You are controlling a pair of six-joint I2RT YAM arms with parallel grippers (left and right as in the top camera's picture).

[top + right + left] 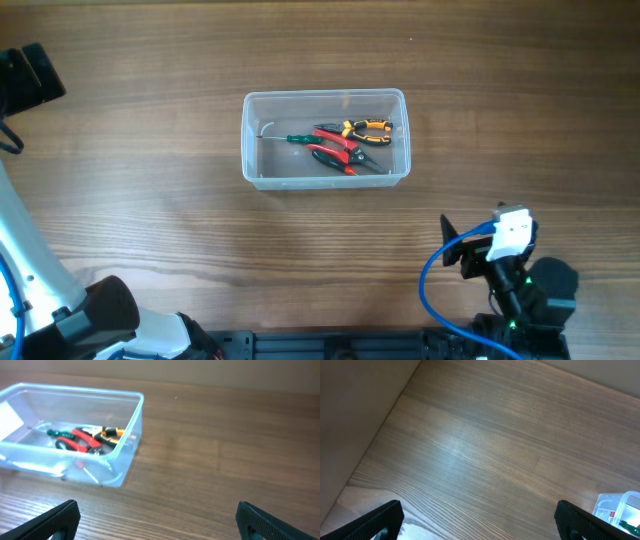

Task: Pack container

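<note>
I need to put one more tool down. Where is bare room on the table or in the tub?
Bare table lies all around the container: widest left of it and right of it. Inside, the left end is nearly bare; the pliers crowd the right half.

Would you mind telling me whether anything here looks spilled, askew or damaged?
Nothing stands out: the container sits level on the table, no damage showing, with the hand tools all lying inside it and nothing spilled.
</note>
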